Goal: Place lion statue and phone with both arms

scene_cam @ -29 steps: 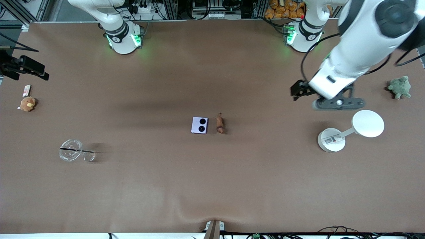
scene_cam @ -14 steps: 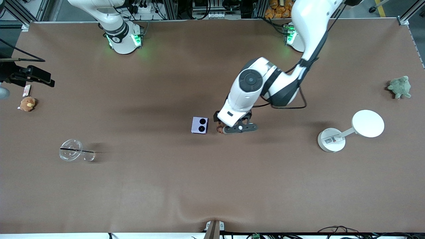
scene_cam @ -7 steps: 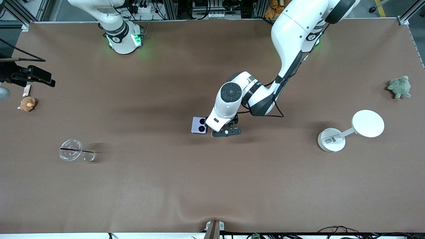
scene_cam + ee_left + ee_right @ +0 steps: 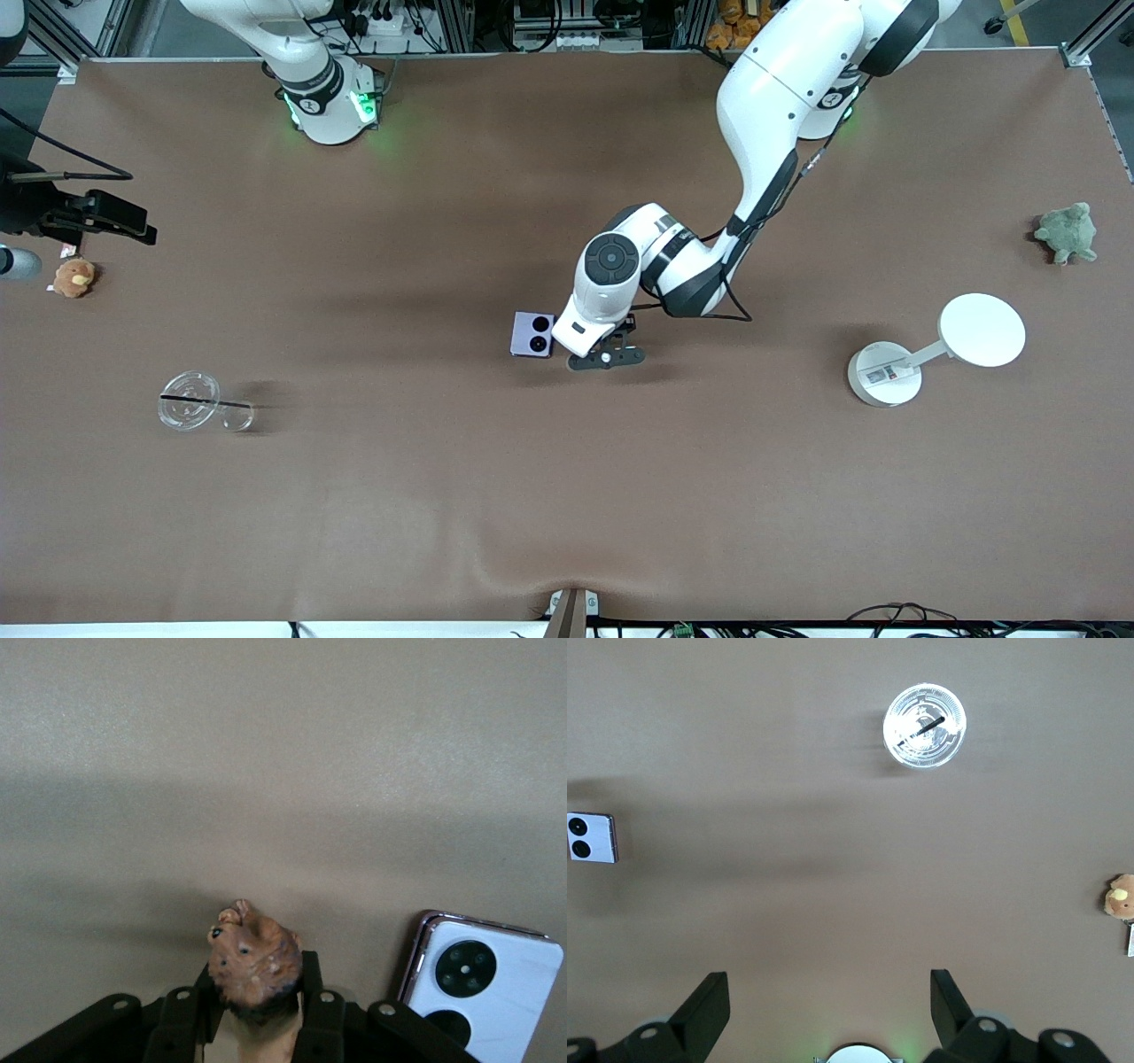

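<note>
**Left arm grasping the lion at table centre**

The left gripper (image 4: 259, 1014) is down at mid-table with its fingers (image 4: 312, 992) closed narrowly about the lion (image 4: 255, 961), whose head shows between them in the left wrist view. In the front view the wrist hides the lion. The phone (image 4: 532, 334) lies flat just beside it, toward the right arm's end, camera circles up.

The right gripper (image 4: 829, 1005) waits high over the table's right-arm end, fingers spread wide and holding nothing.

Step in hand, by judgement: securing the lion. The next move would call for a straight lift that clears the phone; the figurine is slender and could twist in the pads. The phone is not yet picked up.

Surface: a brown mat (image 4: 567, 496), faintly rippled at its near edge. Also on it: a clear glass (image 4: 189, 401), a brown plush (image 4: 73, 277), a green turtle (image 4: 1067, 232) and a white stand (image 4: 935, 350).
</note>
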Controlling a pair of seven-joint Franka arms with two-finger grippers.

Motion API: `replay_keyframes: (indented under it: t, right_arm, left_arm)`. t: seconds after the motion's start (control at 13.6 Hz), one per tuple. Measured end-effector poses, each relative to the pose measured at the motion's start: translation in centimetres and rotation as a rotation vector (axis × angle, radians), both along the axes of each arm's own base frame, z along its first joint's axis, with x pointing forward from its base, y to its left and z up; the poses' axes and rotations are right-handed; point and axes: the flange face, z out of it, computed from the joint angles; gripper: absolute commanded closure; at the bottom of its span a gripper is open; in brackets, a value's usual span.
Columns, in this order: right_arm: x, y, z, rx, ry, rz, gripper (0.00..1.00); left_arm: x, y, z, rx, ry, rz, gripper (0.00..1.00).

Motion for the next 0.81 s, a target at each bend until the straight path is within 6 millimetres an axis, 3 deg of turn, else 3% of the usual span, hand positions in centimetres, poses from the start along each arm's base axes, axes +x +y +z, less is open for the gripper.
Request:
replay_keyframes:
  t: [0.22, 0.37, 0.66, 0.81]
  right_arm:
    - [0.2, 0.2, -0.4, -0.002, 0.007, -0.009, 0.00]
    - [0.4, 0.6, -0.7, -0.006, 0.013, -0.048, 0.00]
    - [1.1, 2.3, -1.5, -0.012, 0.021, -0.066, 0.00]
    - [1.4, 3.6, -1.8, 0.005, 0.026, -0.047, 0.00]
  left_arm:
    - [1.2, 0.5, 1.0, -0.002, -0.021, 0.006, 1.00]
    - [2.8, 2.2, 2.9, 0.018, -0.032, -0.011, 1.00]
    - [6.9, 9.0, 9.3, 0.072, -0.023, -0.093, 1.00]
    - [8.4, 13.2, 11.1, 0.086, -0.022, -0.136, 1.00]
